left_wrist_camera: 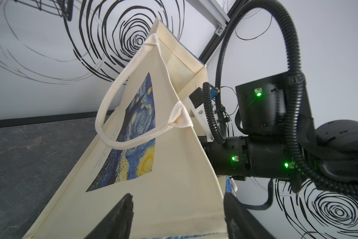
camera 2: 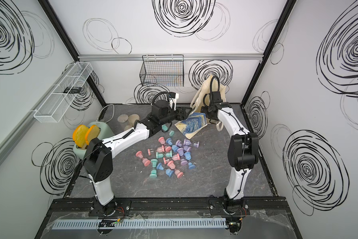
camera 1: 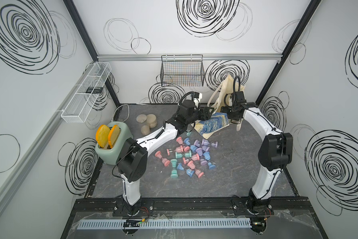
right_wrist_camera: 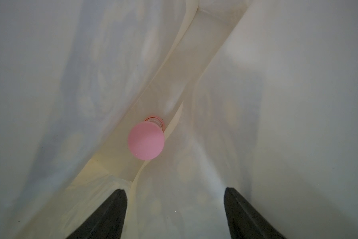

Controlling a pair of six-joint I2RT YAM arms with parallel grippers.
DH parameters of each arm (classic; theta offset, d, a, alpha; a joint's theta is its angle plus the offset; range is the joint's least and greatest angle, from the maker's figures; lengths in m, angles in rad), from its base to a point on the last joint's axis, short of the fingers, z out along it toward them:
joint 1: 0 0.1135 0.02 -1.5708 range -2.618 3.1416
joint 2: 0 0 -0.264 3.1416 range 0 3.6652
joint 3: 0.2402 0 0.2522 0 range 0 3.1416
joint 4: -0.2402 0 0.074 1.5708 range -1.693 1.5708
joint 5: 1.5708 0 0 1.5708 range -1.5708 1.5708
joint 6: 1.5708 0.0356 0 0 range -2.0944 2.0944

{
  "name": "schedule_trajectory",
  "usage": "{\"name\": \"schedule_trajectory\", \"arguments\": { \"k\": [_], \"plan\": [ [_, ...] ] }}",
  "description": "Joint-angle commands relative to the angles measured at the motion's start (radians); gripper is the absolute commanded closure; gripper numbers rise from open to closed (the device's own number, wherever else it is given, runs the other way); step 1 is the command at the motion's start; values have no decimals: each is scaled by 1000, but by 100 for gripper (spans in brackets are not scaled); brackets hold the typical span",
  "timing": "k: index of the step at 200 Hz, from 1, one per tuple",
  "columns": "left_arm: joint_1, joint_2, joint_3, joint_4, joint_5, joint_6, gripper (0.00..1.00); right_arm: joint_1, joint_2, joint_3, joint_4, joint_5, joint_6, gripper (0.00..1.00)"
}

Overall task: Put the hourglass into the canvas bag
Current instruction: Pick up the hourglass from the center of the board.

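Matt cloth canvas bag [left_wrist_camera: 174, 186]; smooth hourglass [right_wrist_camera: 146, 142]

Both top views overhead on whole table [camera 1: 236, 165], left wrist beside canvas bag [left_wrist_camera: 174, 165], right wrist inside it.

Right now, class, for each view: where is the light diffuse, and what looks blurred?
Right wrist view: light glows softly through the canvas bag, pink hourglass sharp, right gripper blurred. Both top views: even light, no hard shadows on the table. Left wrist view: green lamps flare.
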Motion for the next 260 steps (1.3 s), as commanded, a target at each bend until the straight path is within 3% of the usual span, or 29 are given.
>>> {"name": "schedule_trajectory", "arguments": {
  "k": [1,112,148,188,260],
  "plan": [
    [7,7,19,39,15,-15,27,3,-66,38,-47,-6,6,18],
    [88,-173,-53,2,0,-12,18,84,-254,130,22,20,-36,2],
    [106,-275,-116,-47,10,2,12,205,-326,140,-23,91,-56,0],
    [113,-438,-261,-125,-18,23,0,337,-499,-92,-9,127,-31,2],
    [132,-687,-503,-269,-19,59,4,480,-752,-639,30,91,129,0]
  ]
}}
